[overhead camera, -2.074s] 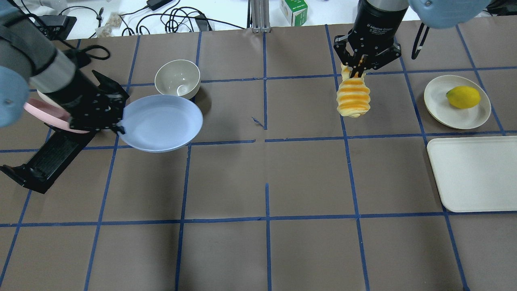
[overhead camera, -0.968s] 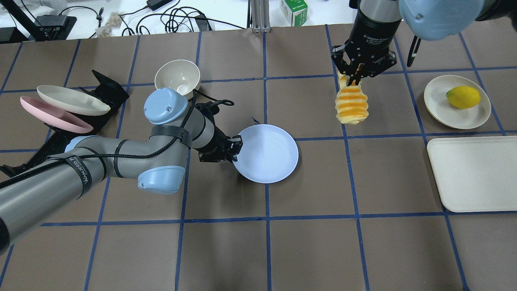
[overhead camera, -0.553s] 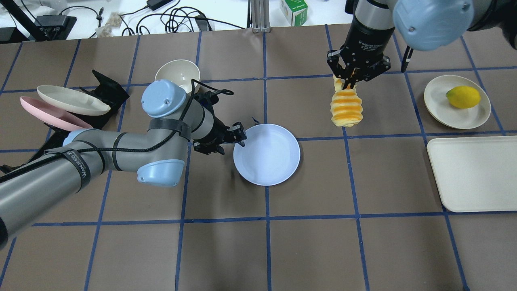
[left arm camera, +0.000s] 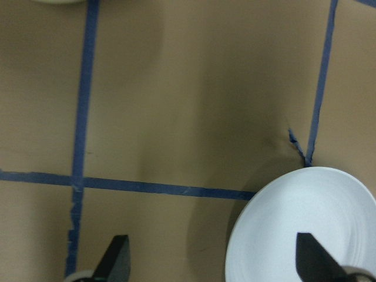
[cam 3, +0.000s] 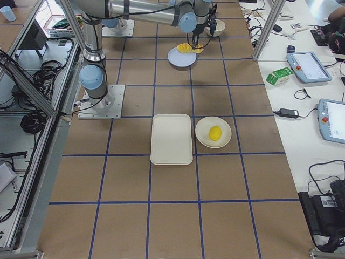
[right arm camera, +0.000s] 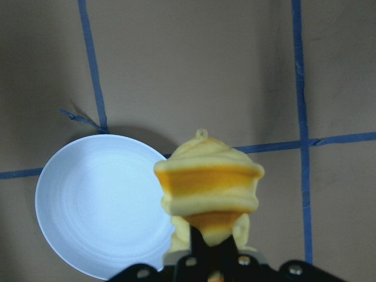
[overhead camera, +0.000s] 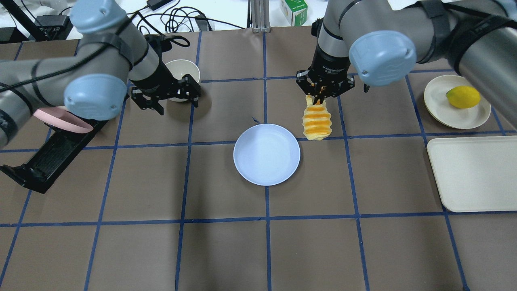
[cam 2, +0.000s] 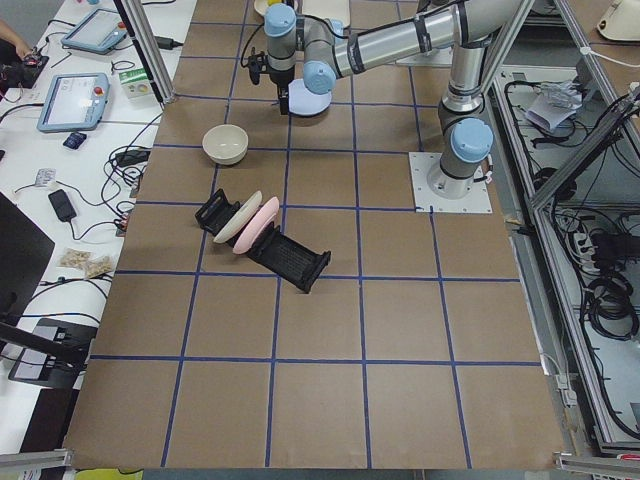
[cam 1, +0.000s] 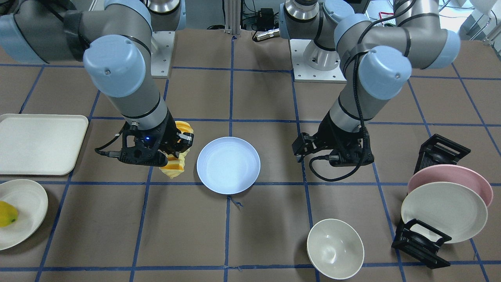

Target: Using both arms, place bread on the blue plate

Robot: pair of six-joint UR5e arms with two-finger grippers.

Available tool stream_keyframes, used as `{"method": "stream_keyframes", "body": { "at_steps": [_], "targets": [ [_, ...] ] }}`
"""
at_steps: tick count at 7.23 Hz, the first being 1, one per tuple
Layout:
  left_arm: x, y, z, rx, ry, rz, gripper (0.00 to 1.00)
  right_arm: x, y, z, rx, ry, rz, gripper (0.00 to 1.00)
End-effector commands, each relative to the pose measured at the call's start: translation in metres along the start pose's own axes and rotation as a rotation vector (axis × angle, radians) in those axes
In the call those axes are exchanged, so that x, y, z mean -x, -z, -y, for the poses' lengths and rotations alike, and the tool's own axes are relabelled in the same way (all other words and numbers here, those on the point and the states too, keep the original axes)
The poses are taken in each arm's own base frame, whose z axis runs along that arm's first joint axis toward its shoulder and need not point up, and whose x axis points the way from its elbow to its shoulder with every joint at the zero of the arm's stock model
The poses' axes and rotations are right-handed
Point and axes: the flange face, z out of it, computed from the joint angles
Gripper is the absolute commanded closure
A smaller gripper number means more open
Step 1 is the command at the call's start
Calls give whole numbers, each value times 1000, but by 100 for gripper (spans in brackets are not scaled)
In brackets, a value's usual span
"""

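You have the right gripper [overhead camera: 319, 95] clamped on the top end of the bread [overhead camera: 317, 123], which hangs upright off the table just beside the blue plate [overhead camera: 262, 163], while your left gripper [left arm camera: 214, 261] hovers spread wide and empty by the cream bowl [overhead camera: 183, 70], apart from that plate.

The left arm [overhead camera: 137, 60] and right arm [overhead camera: 428, 24] are grey-silver tubes with pale blue joint caps [overhead camera: 382, 57]. Black cables [cam 1: 355, 74] run down to black fingers [left arm camera: 117, 261].

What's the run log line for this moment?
left gripper: open, apart from blue plate | right gripper: shut on bread, beside plate | plate: empty, bread not yet placed
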Motion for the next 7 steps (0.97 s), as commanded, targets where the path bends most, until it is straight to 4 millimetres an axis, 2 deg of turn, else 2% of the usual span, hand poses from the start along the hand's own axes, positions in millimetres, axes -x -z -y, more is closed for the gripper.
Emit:
{"method": "stream_keyframes", "body": {
  "at_steps": [1, 2, 3, 4, 6, 7],
  "targets": [
    [8, 90, -8, 22, -62, 100, 0, 61, -51, -9, -17, 38, 4, 100],
    [10, 116, -14, -28, -70, 168, 0, 87, -72, -12, -49, 29, 16, 100],
    [14, 126, -21, -43, -69, 203, 0, 106, -85, -22, -50, 46, 20, 100],
    [11, 122, -22, -37, -70, 183, 0, 106, -105, -29, -19, 31, 4, 100],
    [-15, 127, -32, -57, -91, 75, 0, 99, -135, -39, -64, 34, 26, 100],
    [-18, 122, -38, -45, -115, 81, 0, 93, -151, -47, -62, 34, 27, 100]
  ]
}}
